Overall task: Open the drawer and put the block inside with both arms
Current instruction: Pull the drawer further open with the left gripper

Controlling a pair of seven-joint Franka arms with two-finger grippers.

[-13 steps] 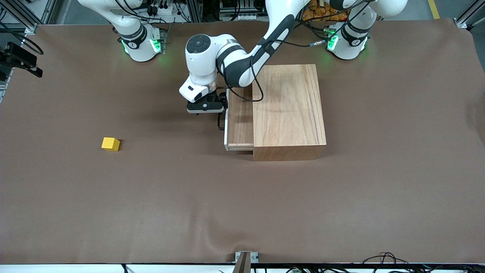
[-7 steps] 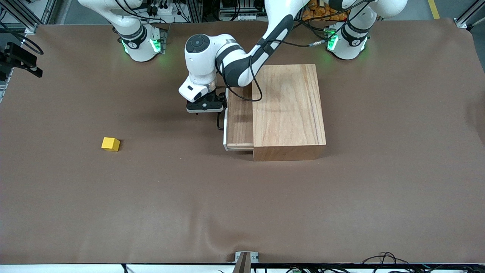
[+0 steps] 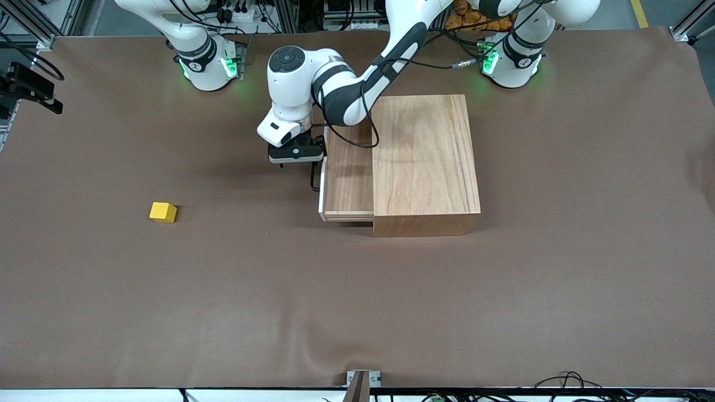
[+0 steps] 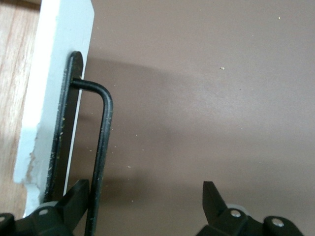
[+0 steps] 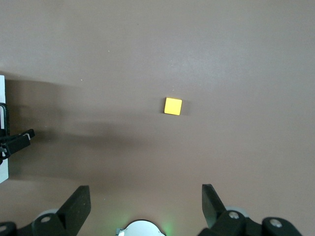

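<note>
The drawer (image 3: 347,178) stands partly pulled out of the wooden box (image 3: 424,156), toward the right arm's end of the table. Its white front panel (image 4: 54,88) carries the black wire handle (image 4: 101,147). My left gripper (image 3: 296,158) is at the handle. In the left wrist view it (image 4: 145,189) is open, with the handle bar just inside one finger (image 4: 78,194). The yellow block (image 3: 163,212) lies on the table well apart from the drawer, toward the right arm's end. My right gripper (image 5: 145,189) is open and empty, high above the table, with the block (image 5: 173,106) below it.
The brown table cover (image 3: 357,301) spreads wide nearer the front camera. The two green-lit bases (image 3: 209,64) stand along the table's farther edge. My black right gripper sticks in at the right arm's end.
The drawer has slid farther out of the box toward the right arm's end, and my left gripper moved with it at the handle. The block has not moved.
</note>
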